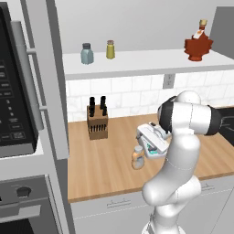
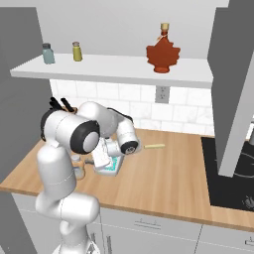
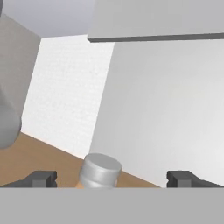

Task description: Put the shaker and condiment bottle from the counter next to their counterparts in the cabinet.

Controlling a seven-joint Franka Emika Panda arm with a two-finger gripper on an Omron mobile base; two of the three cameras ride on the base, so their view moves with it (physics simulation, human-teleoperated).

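White drawer fronts (image 1: 114, 203) run along the near edge below the light wooden desk (image 1: 105, 169). Above them the robot's arm bends over the desk, its gripper (image 1: 147, 147) lowered beside the condiment bottle (image 1: 137, 157), a slender orange-tan bottle with a pale top that stands upright on the desk near the middle of its near half. From the hand camera the bottle's pale cap (image 3: 101, 170) sits between the two dark fingertips (image 3: 41, 178), which stand wide apart with clear space on either side of it, so the gripper is open and grips nothing. In the right base view the bottle (image 2: 78, 166) peeks out just right of the arm's upper link.

Farther back on the left, a wooden knife block (image 1: 97, 121) with dark handles stands against the white tile backsplash (image 1: 128, 93). A small pale stick-like thing (image 2: 154, 146) lies flat on the desk to the right of the arm; what it is I cannot tell.

Higher and farthest, the cabinet's white shelf (image 1: 146, 64) carries the olive-yellow shaker (image 1: 110, 49) just to the right of the grey-green shaker (image 1: 87, 53), near each other but apart. The red maple-leaf bottle (image 1: 198, 43) stands well apart at the right end of the shelf.
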